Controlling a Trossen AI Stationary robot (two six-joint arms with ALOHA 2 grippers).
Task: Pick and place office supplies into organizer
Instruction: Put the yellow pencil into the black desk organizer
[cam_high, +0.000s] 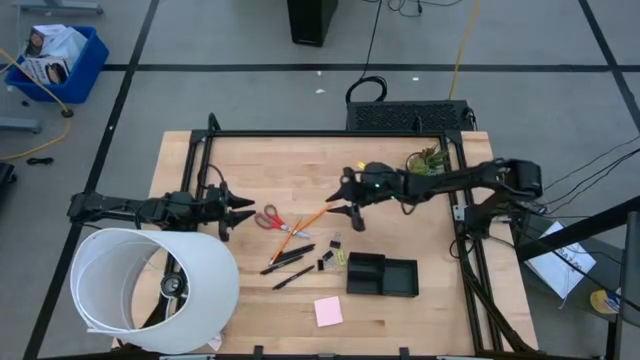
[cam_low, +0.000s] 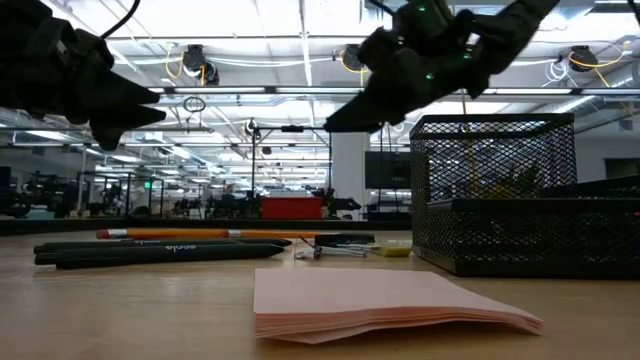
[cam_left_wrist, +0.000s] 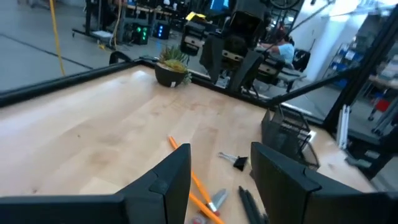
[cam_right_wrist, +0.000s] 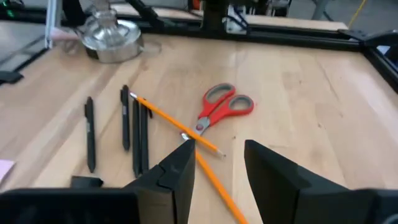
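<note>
Nothing seems placed yet: your organizer (cam_high: 382, 275) looks empty, scissors (cam_high: 270, 220), pencil (cam_high: 303, 222), pens (cam_high: 288, 257) remain out; both grippers (cam_high: 232, 209) (cam_high: 348, 198) hover part-open, empty.

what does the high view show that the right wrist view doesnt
Only the high view: the organizer, pink sticky-note pad, potted plant, white lampshade and left gripper, open, beside the scissors. Only the right wrist view: the close look between the open right gripper fingers onto the pencil. Both: red-handled scissors, orange pencil, black pens.
</note>
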